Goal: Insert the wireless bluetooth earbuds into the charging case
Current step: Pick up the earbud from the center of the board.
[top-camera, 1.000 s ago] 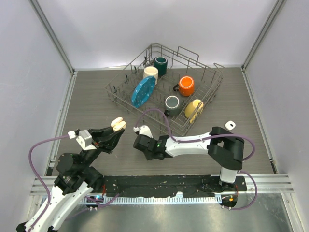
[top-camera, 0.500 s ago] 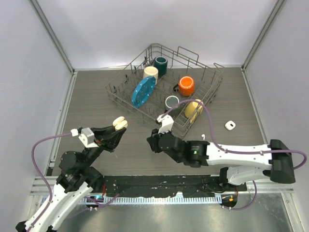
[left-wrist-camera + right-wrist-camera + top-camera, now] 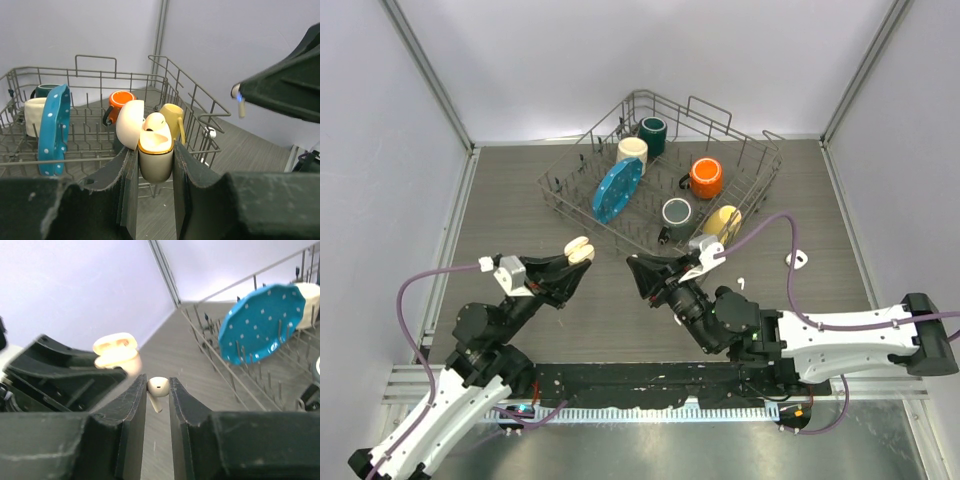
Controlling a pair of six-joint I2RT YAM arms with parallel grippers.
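Observation:
My left gripper [image 3: 572, 264] is shut on a cream-beige charging case [image 3: 579, 250] and holds it upright above the table, lid open. In the left wrist view the case [image 3: 155, 160] sits between my fingers [image 3: 128, 170], and a cream shape shows in its top opening. My right gripper [image 3: 638, 272] is shut on a cream-beige earbud [image 3: 158, 388], stem down, a short way right of the case [image 3: 116, 351]. That earbud also shows in the left wrist view [image 3: 240, 103]. A white earbud [image 3: 741, 282] lies on the table to the right.
A wire dish rack [image 3: 760, 190] at the back holds a blue dotted plate [image 3: 616, 188] and several mugs. A small white case [image 3: 797, 259] lies on the table right of the rack. Purple cables loop over both arms.
My right arm has risen and its gripper, holding the earbud, now points left at the case. My left gripper has carried the case slightly right.

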